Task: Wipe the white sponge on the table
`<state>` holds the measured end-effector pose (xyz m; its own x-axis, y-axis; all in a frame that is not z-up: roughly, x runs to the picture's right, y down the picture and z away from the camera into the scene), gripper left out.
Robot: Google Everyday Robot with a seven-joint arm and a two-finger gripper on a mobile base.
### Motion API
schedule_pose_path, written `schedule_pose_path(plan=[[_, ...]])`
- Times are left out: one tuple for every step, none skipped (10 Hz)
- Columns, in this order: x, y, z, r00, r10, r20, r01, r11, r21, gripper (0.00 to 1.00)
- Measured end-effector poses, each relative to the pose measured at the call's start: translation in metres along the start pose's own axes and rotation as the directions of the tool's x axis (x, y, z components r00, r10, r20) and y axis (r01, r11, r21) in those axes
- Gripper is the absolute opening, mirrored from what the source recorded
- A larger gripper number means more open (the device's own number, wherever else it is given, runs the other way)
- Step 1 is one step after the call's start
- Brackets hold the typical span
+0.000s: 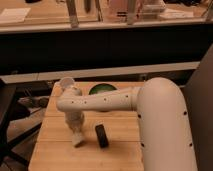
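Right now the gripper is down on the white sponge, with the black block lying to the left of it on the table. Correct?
Not quite. In the camera view the black block lies to the right of the white sponge, not the left. The rest holds: the gripper is down at the sponge on the table.
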<state>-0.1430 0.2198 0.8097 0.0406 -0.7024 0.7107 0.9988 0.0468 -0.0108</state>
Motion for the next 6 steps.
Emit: schedule_pose_path(plan=[[0.0017, 0.0062, 0.0002, 1.000, 0.009, 0.001, -0.009, 1.000, 0.000, 0.03], [0.0017, 0.0075, -0.0004, 1.000, 0.011, 0.001, -0.011, 1.000, -0.001, 0.03], [0.0013, 0.0051, -0.0005, 1.000, 0.012, 0.000, -0.012, 1.000, 0.004, 0.03], [0.0019, 0.0046, -0.0008, 1.000, 0.018, -0.001, -0.018, 1.000, 0.008, 0.03], [0.0023, 0.0053, -0.0007, 1.000, 0.023, 0.000, -0.023, 1.000, 0.008, 0.03], [0.0026, 0.0058, -0.0007, 1.000, 0.028, 0.000, -0.028, 1.000, 0.009, 0.03]])
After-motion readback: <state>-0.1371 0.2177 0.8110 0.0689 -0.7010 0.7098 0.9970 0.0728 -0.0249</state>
